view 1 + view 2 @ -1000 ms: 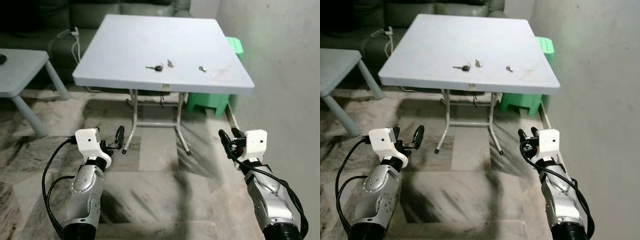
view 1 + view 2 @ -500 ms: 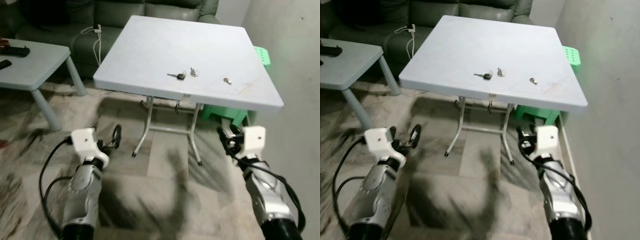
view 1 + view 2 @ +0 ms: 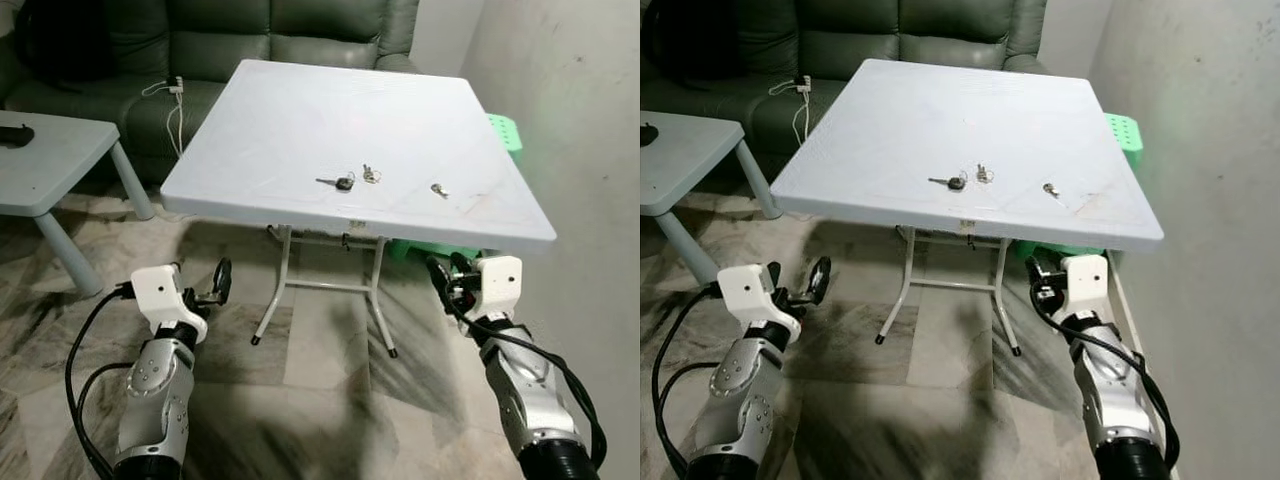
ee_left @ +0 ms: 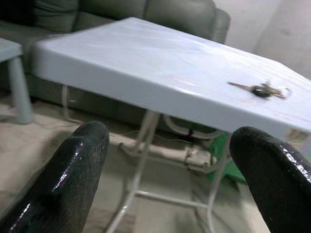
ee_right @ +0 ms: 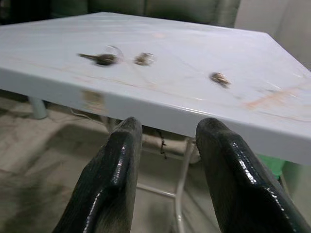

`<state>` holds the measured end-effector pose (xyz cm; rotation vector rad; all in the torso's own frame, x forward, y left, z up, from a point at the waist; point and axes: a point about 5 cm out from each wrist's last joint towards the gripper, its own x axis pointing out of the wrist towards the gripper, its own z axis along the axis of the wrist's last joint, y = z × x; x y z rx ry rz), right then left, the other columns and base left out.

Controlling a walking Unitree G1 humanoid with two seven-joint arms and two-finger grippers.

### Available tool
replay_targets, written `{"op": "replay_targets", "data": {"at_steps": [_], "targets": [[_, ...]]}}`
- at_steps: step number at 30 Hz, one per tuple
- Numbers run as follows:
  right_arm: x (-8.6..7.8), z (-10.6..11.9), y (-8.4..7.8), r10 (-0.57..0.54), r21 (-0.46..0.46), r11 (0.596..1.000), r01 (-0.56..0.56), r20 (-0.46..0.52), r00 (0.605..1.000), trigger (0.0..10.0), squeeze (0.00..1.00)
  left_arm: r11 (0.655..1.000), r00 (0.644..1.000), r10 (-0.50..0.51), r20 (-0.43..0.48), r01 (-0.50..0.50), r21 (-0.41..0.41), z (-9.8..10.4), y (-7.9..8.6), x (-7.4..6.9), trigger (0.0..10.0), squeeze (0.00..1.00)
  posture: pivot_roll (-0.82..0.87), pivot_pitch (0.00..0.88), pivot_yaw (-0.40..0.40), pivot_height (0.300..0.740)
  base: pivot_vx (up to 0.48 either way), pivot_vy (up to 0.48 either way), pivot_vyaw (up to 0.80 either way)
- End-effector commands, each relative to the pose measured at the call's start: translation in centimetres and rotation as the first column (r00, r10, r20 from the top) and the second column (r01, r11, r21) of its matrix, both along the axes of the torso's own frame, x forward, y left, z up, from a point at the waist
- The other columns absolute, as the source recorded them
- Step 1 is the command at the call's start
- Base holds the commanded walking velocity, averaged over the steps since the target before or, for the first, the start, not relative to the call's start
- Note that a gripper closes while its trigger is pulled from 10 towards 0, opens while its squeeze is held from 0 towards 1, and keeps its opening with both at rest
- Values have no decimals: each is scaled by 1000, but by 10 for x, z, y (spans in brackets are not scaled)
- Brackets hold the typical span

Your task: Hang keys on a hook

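A black-headed key on a ring (image 3: 343, 183) lies near the front edge of the white square folding table (image 3: 290, 120), with two small keys (image 3: 370, 174) just beside it. My left gripper (image 3: 213, 287) hangs low, fingers spread wide and empty; my right gripper (image 3: 443, 283), in front of the table's edge, holds a narrow gap, also empty.

We count three small key items on the worktop (image 3: 300, 120): one black-headed key (image 3: 338, 183), one little key cluster (image 3: 370, 175) just beside it, and one small key (image 3: 438, 189) set apart. We see two tables in all, counting the low side table (image 3: 40, 165), plus one green sofa (image 3: 250, 30), one green stool (image 3: 505, 130), and one charger cable (image 3: 165, 95).
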<state>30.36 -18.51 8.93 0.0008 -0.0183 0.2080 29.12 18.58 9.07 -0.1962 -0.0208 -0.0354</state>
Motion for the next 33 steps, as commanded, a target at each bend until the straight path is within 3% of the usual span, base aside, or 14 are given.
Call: {"op": "replay_targets", "data": {"at_steps": [1,33], "targets": [[-3,-1,-12,-35,-14,999,35,-7,999,10000,0,1000,1000,-27,3,27,-7,1,-9,1,10000,0,20,65,-76,740,337,0,0],[-3,-2,-11,-14,-23,1000,14,-12,1000,10000,0,999,1000,-22,-7,22,-24,-2,-11,-4,10000,0,29,61,-85,740,334,0,0]]}}
